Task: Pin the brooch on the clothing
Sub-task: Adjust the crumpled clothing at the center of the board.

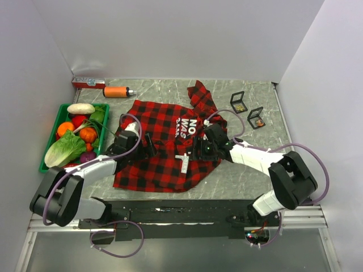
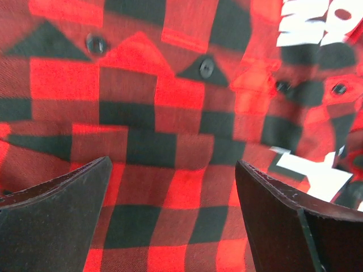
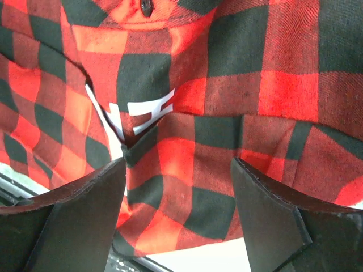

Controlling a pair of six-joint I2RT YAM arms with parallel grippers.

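Observation:
The clothing (image 1: 153,170), a red-and-black plaid shirt with white lettering (image 1: 187,127), lies spread on the marble table. My left gripper (image 1: 150,146) hovers low over the shirt's left half, open, with only plaid cloth (image 2: 170,96) between its fingers (image 2: 68,198). My right gripper (image 1: 198,148) is at the shirt's right edge, open, with a fold of plaid (image 3: 255,85) and white print between and beyond its fingers (image 3: 266,209). The brooch is out of view on the shirt and in both grippers. Two small black cases (image 1: 238,102) (image 1: 256,117) at the back right each hold something small.
A green tray (image 1: 42,161) of vegetables stands at the left. An orange bottle (image 1: 116,91) and a red-and-white box (image 1: 88,83) lie along the back edge. White walls close in the table on three sides.

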